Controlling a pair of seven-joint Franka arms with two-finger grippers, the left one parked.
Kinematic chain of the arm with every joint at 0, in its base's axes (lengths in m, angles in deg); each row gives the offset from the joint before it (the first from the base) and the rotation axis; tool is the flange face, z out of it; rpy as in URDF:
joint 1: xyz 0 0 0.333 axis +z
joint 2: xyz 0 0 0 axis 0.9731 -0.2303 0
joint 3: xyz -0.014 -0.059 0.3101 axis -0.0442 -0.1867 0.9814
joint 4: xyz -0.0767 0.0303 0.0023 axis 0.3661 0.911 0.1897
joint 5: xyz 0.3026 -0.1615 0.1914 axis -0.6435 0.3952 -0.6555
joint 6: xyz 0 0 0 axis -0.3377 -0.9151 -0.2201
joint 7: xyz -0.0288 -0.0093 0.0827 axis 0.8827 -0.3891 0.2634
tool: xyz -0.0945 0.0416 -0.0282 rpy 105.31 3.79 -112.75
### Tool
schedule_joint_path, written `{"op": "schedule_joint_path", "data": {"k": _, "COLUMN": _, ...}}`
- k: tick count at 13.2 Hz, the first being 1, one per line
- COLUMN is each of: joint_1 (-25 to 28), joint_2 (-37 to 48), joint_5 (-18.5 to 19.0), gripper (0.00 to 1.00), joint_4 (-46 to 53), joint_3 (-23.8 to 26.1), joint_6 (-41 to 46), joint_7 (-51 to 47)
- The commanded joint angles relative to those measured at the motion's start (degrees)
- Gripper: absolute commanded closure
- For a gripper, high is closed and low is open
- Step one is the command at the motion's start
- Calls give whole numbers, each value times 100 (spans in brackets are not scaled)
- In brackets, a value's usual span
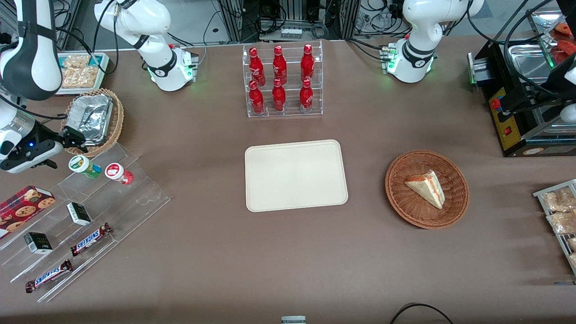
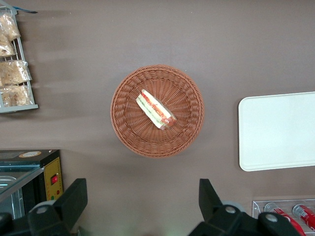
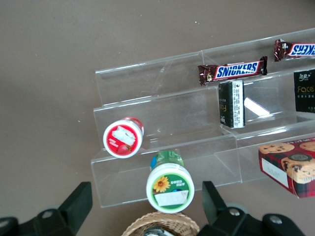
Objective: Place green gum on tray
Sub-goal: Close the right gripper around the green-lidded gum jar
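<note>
The green gum [image 1: 83, 166] lies on the top step of a clear acrylic stand [image 1: 85, 216], its white lid with a green-and-orange label facing out; it also shows in the right wrist view [image 3: 170, 187]. A red-bodied canister [image 1: 118, 173] sits beside it, also seen in the right wrist view [image 3: 123, 137]. My right gripper [image 1: 74, 138] hovers open and empty well above the green gum, over the edge of a wicker basket; in the right wrist view [image 3: 146, 204] its fingers stand wide on either side of the lid. The cream tray [image 1: 296, 174] lies bare at mid-table.
A wicker basket with a foil container [image 1: 91, 120] is beside the gripper. The stand also holds Snickers bars [image 1: 91, 238], small dark boxes [image 1: 79, 213] and a cookie box [image 1: 24, 204]. A rack of red bottles [image 1: 282, 81] and a sandwich basket [image 1: 426, 189] stand farther along.
</note>
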Motion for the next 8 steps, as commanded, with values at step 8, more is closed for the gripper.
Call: {"op": "schedule_joint_path", "data": {"k": 8, "joint_1": -44, "joint_2": -369, "joint_5": -64, "gripper": 1, "joint_4": -340, "joint_3": -261, "joint_6": -764, "joint_7": 812}}
